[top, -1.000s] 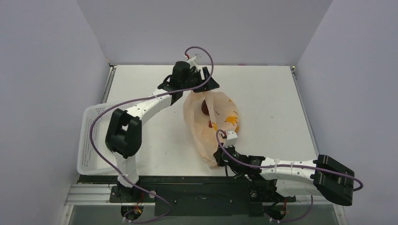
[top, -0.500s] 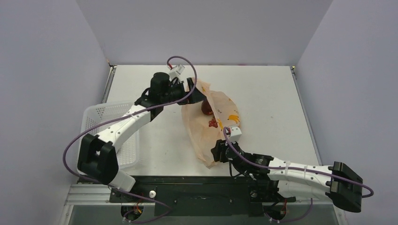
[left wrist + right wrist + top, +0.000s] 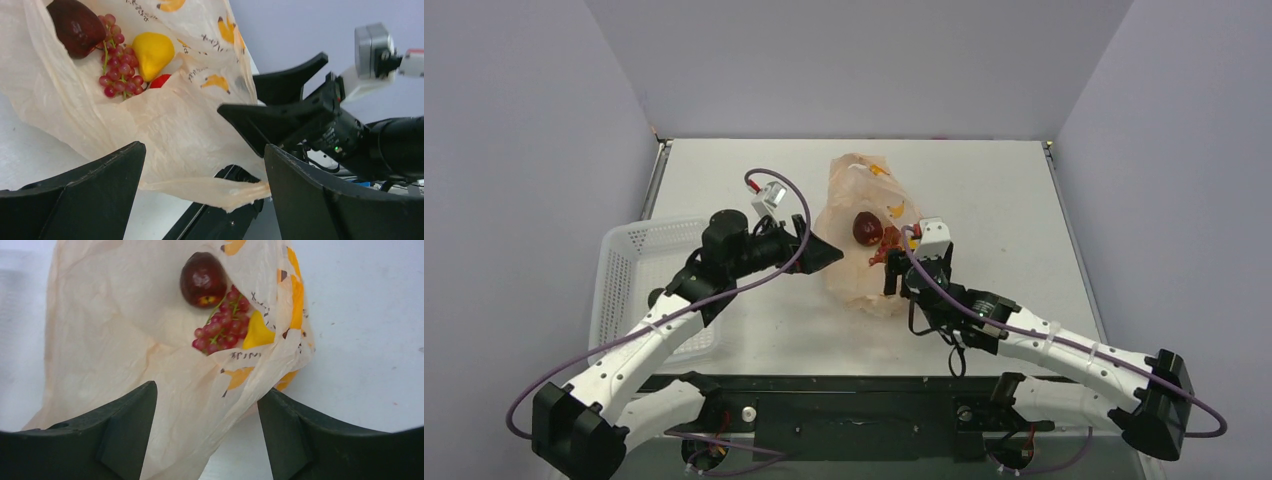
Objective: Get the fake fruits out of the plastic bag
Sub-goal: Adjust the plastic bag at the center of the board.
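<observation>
The plastic bag point(image 3: 854, 270) stands open on the table, peach with yellow banana prints. Its mouth shows the fake fruits: a dark red round one point(image 3: 864, 228) point(image 3: 202, 280) point(image 3: 75, 25), a red berry cluster point(image 3: 222, 327) point(image 3: 117, 62), a yellow fruit point(image 3: 152, 50) and part of a bright red one point(image 3: 160, 81). My left gripper point(image 3: 816, 243) point(image 3: 205, 147) is open at the bag's left side, and a loose flap of bag crosses between its fingers. My right gripper point(image 3: 916, 268) point(image 3: 206, 389) is open at the bag's near right edge, with bag film between the fingers.
A white mesh basket point(image 3: 624, 235) stands at the left edge of the table, under my left forearm. Grey walls close in the table on three sides. The black base rail runs along the near edge.
Both grippers have opened and let the bag go. It stands open, further back. My left arm has pulled back towards the near left. My right arm has swung up beside the bag.
</observation>
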`<state>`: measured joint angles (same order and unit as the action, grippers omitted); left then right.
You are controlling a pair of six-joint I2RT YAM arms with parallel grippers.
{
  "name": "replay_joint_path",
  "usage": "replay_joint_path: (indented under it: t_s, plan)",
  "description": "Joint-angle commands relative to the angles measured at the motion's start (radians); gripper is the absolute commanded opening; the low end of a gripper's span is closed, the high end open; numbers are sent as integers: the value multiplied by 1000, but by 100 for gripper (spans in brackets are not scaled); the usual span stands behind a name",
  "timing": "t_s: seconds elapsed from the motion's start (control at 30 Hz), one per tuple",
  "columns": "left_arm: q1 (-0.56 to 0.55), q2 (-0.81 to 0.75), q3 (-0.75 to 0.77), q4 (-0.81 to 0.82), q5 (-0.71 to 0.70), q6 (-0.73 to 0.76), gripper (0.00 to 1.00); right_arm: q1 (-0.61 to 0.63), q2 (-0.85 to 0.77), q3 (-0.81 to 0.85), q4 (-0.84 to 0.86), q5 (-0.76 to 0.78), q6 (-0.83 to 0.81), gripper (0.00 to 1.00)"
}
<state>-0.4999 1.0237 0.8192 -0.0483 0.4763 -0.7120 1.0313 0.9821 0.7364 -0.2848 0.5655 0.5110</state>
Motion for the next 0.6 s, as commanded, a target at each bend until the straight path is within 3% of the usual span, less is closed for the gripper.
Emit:
replay_joint_path:
  t_s: [0.0, 0.17, 0.37, 0.57]
  plan:
    - [-77, 4, -1, 20, -105, 0, 87, -108, 120, 98, -14, 40, -67, 69]
    - [-155, 62, 75, -13, -222, 39, 87, -125, 206, 150, -14, 39, -98, 68]
    - [-183, 213, 187, 29, -251, 79, 85, -130, 100, -8, 65, -13, -70, 67]
    - [-269, 428, 220, 170, -407, 120, 84, -146, 48, -107, 100, 7, -52, 41]
